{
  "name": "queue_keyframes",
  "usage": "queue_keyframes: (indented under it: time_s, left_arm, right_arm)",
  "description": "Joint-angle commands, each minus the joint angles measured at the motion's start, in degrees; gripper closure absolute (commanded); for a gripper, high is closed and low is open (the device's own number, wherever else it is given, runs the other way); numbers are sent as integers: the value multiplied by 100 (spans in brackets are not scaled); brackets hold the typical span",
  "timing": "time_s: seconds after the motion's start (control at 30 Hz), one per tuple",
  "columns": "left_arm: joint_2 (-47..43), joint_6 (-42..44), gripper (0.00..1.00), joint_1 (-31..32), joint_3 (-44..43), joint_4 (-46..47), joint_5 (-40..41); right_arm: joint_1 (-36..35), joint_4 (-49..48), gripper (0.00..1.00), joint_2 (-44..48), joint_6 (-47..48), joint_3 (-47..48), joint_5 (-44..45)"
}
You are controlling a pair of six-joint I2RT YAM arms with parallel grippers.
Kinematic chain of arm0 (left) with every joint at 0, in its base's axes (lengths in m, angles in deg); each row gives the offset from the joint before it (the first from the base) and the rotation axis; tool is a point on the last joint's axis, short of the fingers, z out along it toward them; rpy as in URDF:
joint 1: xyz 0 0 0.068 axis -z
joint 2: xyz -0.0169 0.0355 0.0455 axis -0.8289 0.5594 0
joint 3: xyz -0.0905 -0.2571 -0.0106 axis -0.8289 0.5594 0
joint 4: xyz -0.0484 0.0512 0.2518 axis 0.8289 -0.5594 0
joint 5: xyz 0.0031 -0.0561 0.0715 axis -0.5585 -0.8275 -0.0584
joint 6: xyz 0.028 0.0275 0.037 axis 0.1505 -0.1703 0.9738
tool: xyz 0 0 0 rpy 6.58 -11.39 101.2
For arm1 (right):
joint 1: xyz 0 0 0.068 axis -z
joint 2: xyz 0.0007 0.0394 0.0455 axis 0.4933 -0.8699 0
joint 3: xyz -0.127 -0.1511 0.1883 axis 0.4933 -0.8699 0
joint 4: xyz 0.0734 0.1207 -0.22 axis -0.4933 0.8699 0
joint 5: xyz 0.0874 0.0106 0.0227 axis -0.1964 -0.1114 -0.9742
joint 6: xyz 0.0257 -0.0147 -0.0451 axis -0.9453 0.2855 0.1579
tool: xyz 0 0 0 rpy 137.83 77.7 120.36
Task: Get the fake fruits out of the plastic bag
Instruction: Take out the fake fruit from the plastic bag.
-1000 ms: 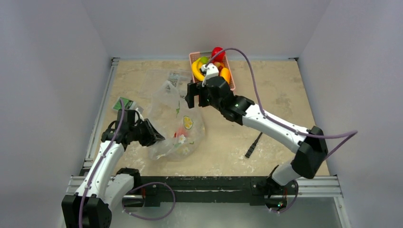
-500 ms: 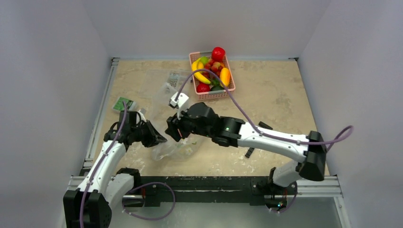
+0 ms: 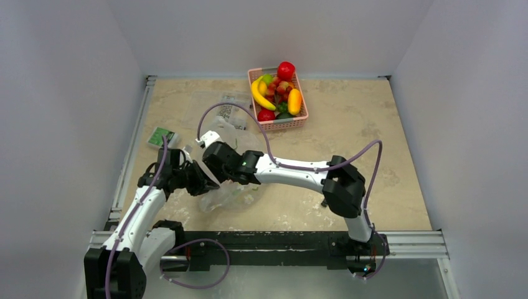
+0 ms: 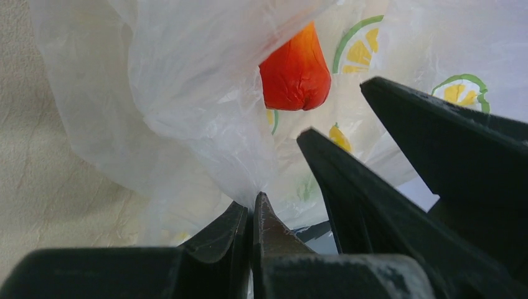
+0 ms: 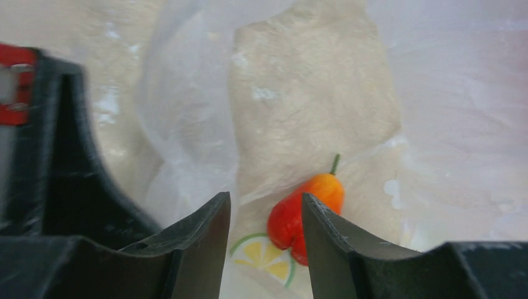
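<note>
Plastic bag (image 4: 187, 93) pinched in closed left end effector (image 4: 251, 212); right end effector (image 5: 264, 210) part-open over red-orange fruit (image 5: 314, 202)

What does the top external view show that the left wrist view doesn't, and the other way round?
Only the top external view shows the pink plastic basket near the far wall and the small green packet. Only the left wrist view shows a glossy red-orange fake fruit inside the clear crinkly plastic bag, and the left gripper pinched shut on its film. Both show that bag and the left gripper at its edge.
</note>
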State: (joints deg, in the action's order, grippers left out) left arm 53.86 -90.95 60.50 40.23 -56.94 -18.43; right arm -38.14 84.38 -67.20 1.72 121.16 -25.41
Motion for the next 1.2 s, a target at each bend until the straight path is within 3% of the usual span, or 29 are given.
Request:
queue_keyframes:
  time_s: [0.0, 0.27, 0.5, 0.8, 0.97, 1.17]
  left_arm:
    - [-1, -16, 100, -29, 11, 218, -103]
    - [138, 57, 100, -29, 68, 309, -103]
    - [283, 85, 100, -29, 86, 380, -101]
    - [368, 45, 100, -29, 180, 488, -76]
    - [371, 48, 100, -29, 235, 502, -68]
    - [357, 14, 100, -29, 190, 485, -32]
  right_arm:
    - [29, 568, 54, -144, 96, 475, 1083]
    - [38, 813, 43, -265, 113, 212, 1351]
    - [38, 770, 33, -294, -72, -134, 1083]
    - [54, 442, 32, -317, -171, -710, 1021]
    - [69, 240, 36, -355, -146, -802, 891]
    - [53, -193, 57, -97, 96, -753, 626]
